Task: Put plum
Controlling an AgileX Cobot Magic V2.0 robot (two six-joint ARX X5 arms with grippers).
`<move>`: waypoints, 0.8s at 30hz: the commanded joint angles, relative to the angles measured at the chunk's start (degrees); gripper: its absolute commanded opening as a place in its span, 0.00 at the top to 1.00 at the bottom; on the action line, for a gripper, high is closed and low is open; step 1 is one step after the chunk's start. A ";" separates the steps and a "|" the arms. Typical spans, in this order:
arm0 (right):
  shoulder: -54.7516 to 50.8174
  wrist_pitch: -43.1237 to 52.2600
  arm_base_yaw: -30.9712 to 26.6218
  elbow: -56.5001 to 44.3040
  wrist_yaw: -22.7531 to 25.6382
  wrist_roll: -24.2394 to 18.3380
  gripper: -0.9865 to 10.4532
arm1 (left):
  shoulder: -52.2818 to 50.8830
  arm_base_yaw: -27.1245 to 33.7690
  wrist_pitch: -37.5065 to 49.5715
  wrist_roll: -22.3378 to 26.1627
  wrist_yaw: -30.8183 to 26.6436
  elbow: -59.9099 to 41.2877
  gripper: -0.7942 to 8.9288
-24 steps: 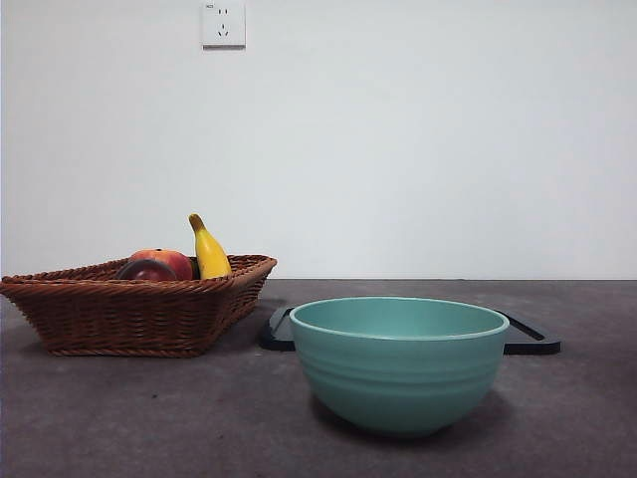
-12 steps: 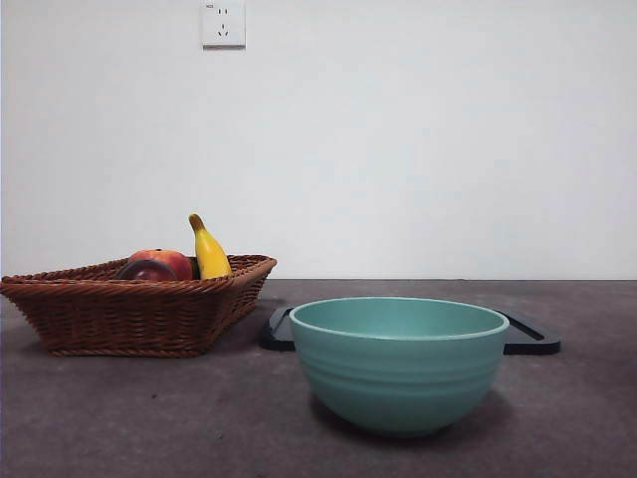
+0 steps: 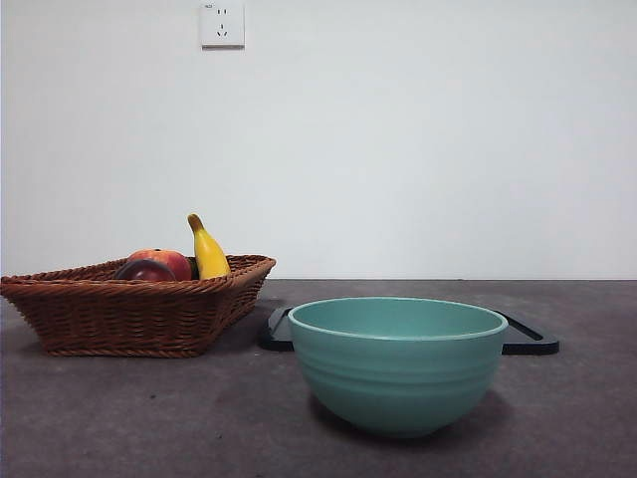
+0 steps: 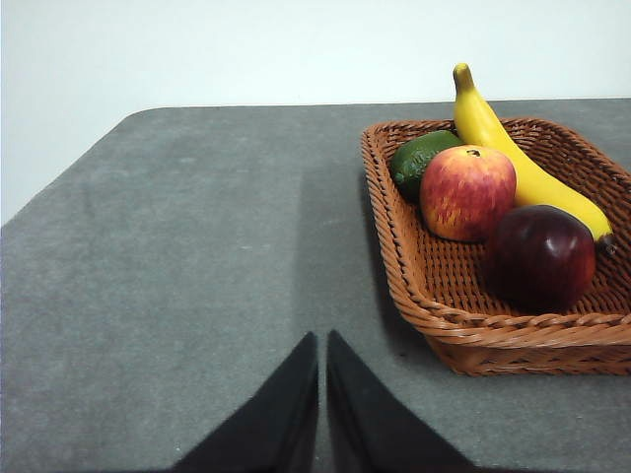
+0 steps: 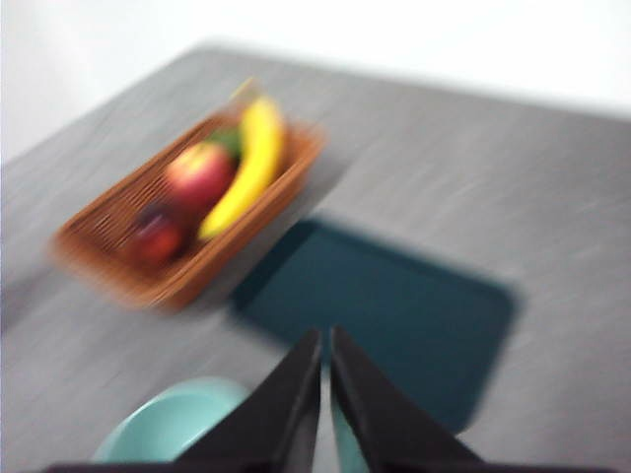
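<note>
- My left end effector (image 4: 321, 394) hovers above the grey tabletop (image 4: 177, 276), jaws pressed together, empty.
- The glossy dark maroon plum (image 4: 543, 257) lies in the brown woven wicker basket (image 4: 449, 315), beside a red-yellow round fruit (image 4: 466, 193).
- My right end effector (image 5: 324, 389), likewise closed, hangs short of and to the right of the teal ceramic bowl (image 3: 398, 363).
</note>
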 commanded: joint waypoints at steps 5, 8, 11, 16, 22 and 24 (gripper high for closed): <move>-12.24 20.28 -13.11 -20.31 0.63 -1.03 0.91 | -0.09 0.15 -0.44 -0.15 -0.15 -1.20 0.91; -17.05 26.18 -15.30 -27.63 2.38 -0.98 0.91 | -0.09 0.15 -0.44 -0.15 -0.15 -1.20 0.91; -21.55 31.08 -16.02 -34.16 3.34 -0.76 0.91 | -0.07 0.13 -0.44 -0.15 -0.15 -1.20 0.91; -27.34 36.09 -16.06 -42.47 5.05 0.02 0.91 | -0.07 0.13 -0.44 -0.15 -0.15 -1.20 0.91; -31.19 35.23 -16.06 -46.71 6.71 2.67 0.91 | -0.09 0.15 -0.44 -0.15 -0.15 -1.20 0.91; -31.71 34.45 -16.06 -46.71 7.10 2.69 0.91 | -0.07 0.13 -0.44 -0.15 -0.15 -1.18 0.91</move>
